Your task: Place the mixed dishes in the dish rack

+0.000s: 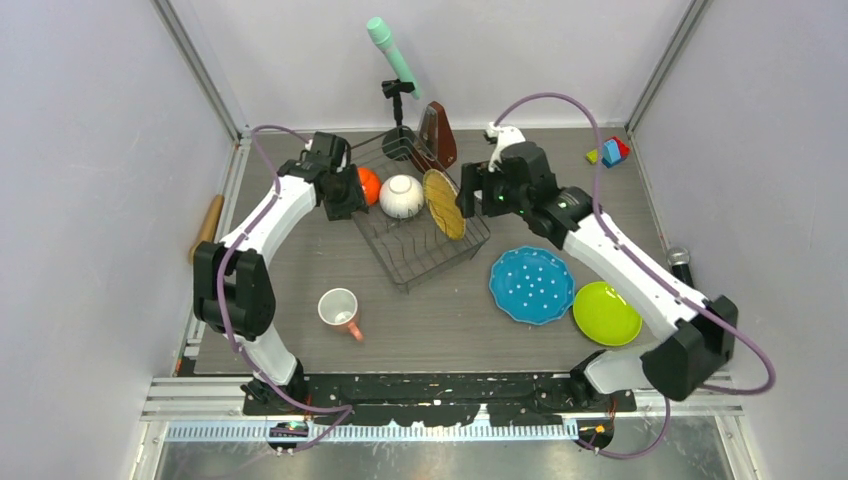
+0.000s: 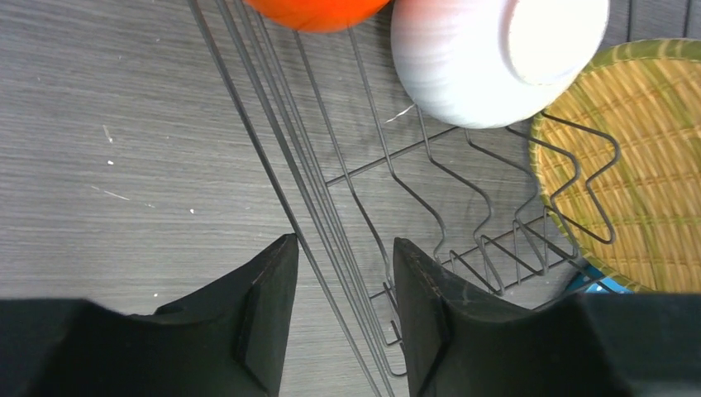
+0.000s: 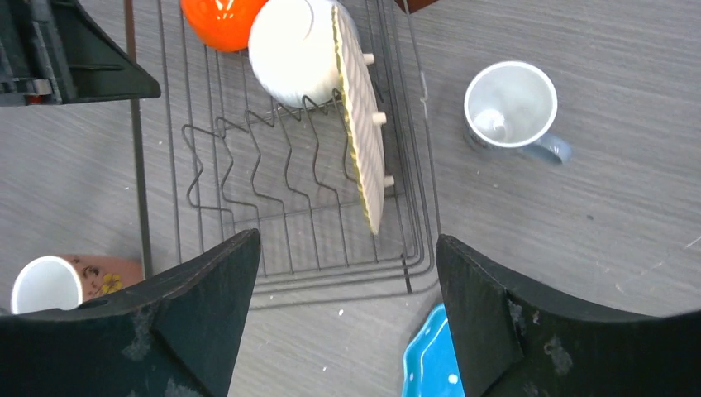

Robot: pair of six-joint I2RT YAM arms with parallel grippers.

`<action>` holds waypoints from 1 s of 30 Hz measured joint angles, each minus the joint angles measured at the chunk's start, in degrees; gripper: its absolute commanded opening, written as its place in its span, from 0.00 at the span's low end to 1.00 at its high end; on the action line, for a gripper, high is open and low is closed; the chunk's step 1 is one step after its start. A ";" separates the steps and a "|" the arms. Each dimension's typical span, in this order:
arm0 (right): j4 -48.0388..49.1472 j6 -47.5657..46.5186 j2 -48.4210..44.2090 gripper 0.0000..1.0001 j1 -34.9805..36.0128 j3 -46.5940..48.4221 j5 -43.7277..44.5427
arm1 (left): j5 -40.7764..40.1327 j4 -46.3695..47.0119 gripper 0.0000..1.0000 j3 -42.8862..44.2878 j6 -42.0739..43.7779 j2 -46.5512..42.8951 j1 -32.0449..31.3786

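The dish rack (image 1: 425, 262) sits mid-table and already holds the orange bowl (image 1: 368, 185), the white bowl (image 1: 401, 196) and, on edge in a slot just beside the white bowl, the yellow plate (image 1: 443, 203). The blue plate (image 1: 531, 284), green plate (image 1: 606, 313) and pink mug (image 1: 340, 311) lie on the table outside it, and the grey mug (image 3: 511, 105) stands just off its right side. The right gripper (image 3: 347, 241) hangs over the rack's right edge close to the yellow plate, jaws wide apart and empty, so I judge the step to be drawing clear of that plate and going for the next dish, probably the blue plate nearby. To do it well, the gripper should rise straight up before swinging away, since a brush on the rim could tip the plate out of its slot. The blue plate lies flat, so it calls for a low grip on its rim, then the slot next to the yellow one. The left gripper (image 2: 345, 248) is half open and straddles the rack's side wires. Whether the wires touch a finger I cannot tell, and nothing looks clamped. If it is meant to steady the rack, it should close on the wires alone, clear of the orange bowl. Both arms reach forward with their wrists turned inward — the left at the rack's left side, the right at its right.
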 measured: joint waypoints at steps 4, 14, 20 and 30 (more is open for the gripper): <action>-1.62 2.89 -6.51 0.81 -4.20 -4.96 -3.21 | -0.02 0.63 0.45 -1.62 -1.25 0.00 0.02; -8.35 14.19 -19.28 0.71 -18.58 -19.80 -2.82 | -0.98 2.29 0.08 -5.33 -4.00 0.00 0.20; -12.85 19.56 -19.37 0.68 -23.12 -23.96 0.42 | -2.97 6.29 0.00 -9.92 -9.33 -3.28 0.87; -18.75 30.27 -19.71 0.66 -26.51 -29.20 3.76 | -5.53 10.16 0.00 -16.17 -13.66 -8.15 2.47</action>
